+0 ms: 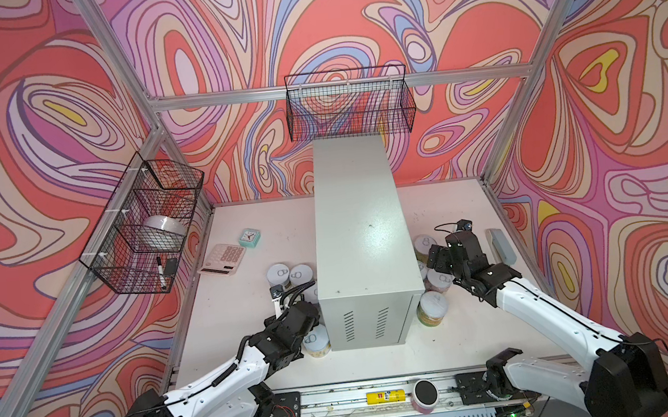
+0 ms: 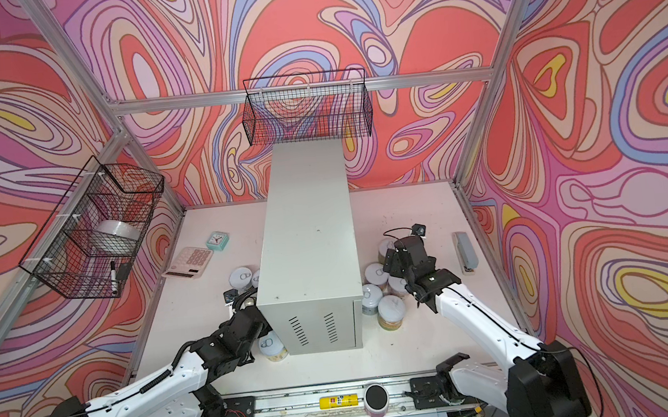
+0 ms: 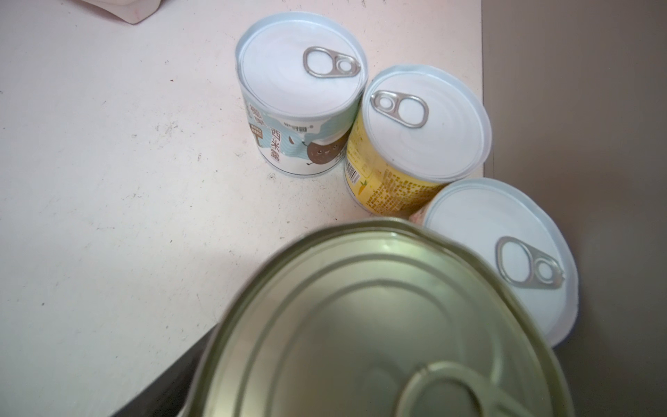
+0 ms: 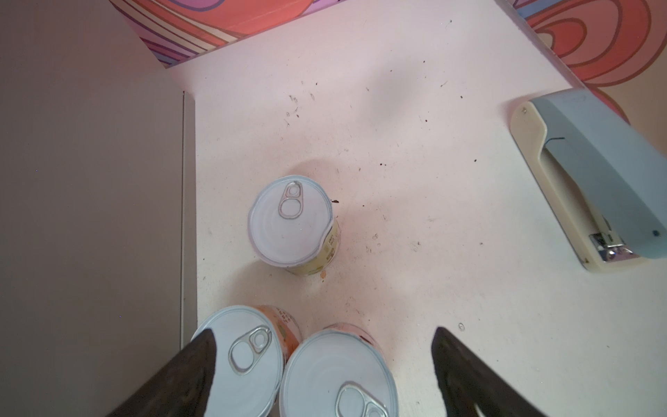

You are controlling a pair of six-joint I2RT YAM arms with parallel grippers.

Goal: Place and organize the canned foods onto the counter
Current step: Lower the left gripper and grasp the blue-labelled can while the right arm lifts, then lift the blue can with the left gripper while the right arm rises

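**Cans crowd both flanks of the grey counter** (image 1: 362, 236), which stands mid-table (image 1: 229, 311) with its slotted front toward the arms. Every can in sight stands on the table, not on the counter.

The right gripper (image 4: 325, 334) hangs over the cluster at the counter's right side. Its two dark fingers (image 4: 202, 368) are spread wide and grip nothing. The right wrist view shows one finger crossing the lid of an orange can (image 4: 245, 353) and a pink can (image 4: 339, 375) in the gap between the fingers. A lone can (image 4: 292, 224) stands further on, and a stapler (image 4: 592, 173) lies off toward the wall. A top view adds what that camera misses: a green can (image 2: 391, 310) near the counter's front right corner, with a white-lid can (image 2: 371, 295) beside it, close against the counter's side.

The left gripper (image 1: 306, 310) sits low against the counter's left side, its fingers hidden under the wrist in both top views. Only the left wrist view shows what lies below it. The blurred lid of a silver-lid can (image 3: 379, 325) fills the near frame. Beyond it a blue-white can (image 3: 299, 144), a yellow can (image 3: 389, 180) and a third can (image 3: 505, 252) run in a row toward the counter. Whether the gripper has closed on the silver-lid can cannot be told.

Both top views also show a corner can (image 1: 316, 343) at the counter's front left, just beside the left wrist and out of its camera's sight.
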